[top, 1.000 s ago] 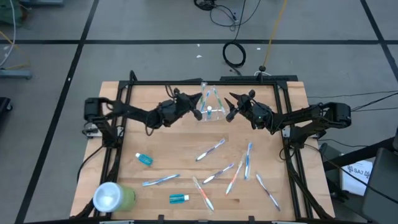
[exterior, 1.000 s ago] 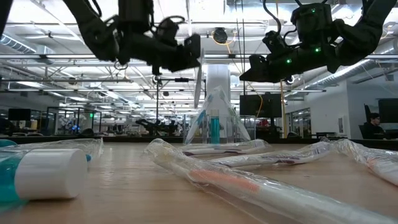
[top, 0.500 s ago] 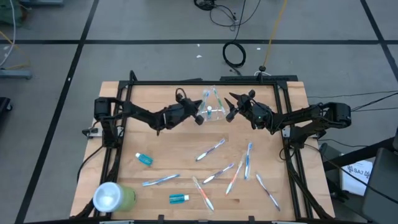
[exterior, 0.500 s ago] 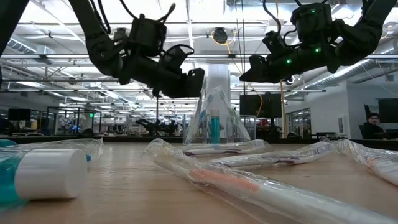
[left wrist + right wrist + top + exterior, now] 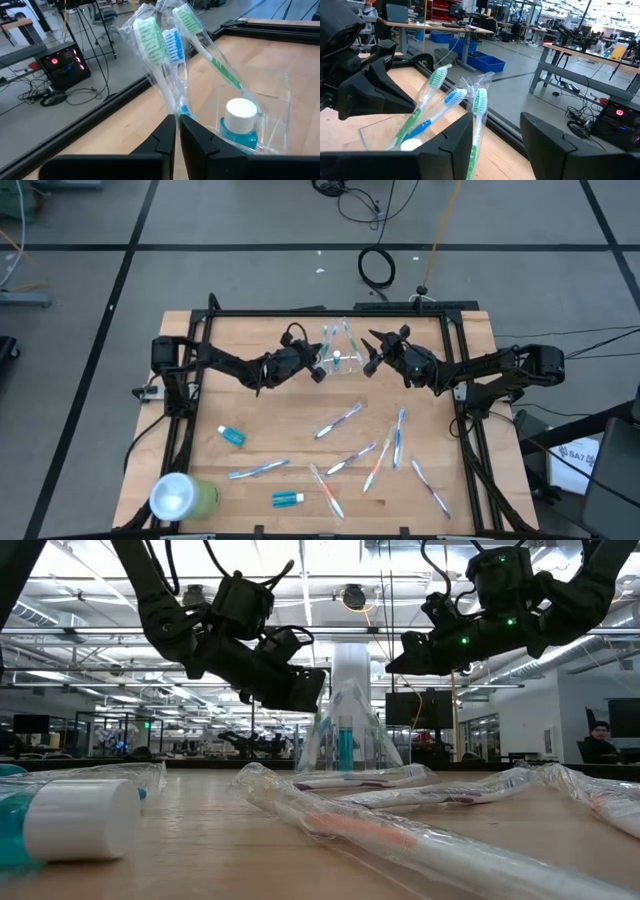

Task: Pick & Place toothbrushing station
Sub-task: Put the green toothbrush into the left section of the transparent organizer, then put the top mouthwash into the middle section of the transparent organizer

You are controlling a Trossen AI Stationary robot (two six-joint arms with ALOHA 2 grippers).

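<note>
Fingers of the left gripper (image 5: 176, 131) are just opening with a wrapped toothbrush between them, tips hovering just beside the other wrapped toothbrushes (image 5: 165, 60) that stand in the toothbrushing station (image 5: 338, 360). I see that station, a small clear cup, at the far middle of the table (image 5: 250, 420), between my two grippers. Inside it sit three wrapped brushes and a small blue bottle with a white cap (image 5: 240, 122).

The right gripper (image 5: 372, 352) hangs on the cup's right side with its fingers partly open, and the brushes show in the gap between them in the right wrist view.

I judge the step in hand to be the release of a grasped toothbrush, now set in the cup. The next move calls for the left gripper to open, free the brush and back away gently, since thin clear plastic may flex or tip under its tall load.

Nearer to me, loose wrapped toothbrushes (image 5: 338, 420) and two small blue bottles (image 5: 231, 436) lie scattered on the table, and a light-green cup (image 5: 182, 497) lies at the near left corner.

The cup's rim and walls are hard to make out against the wood. I cannot tell whether either gripper touches it.
</note>
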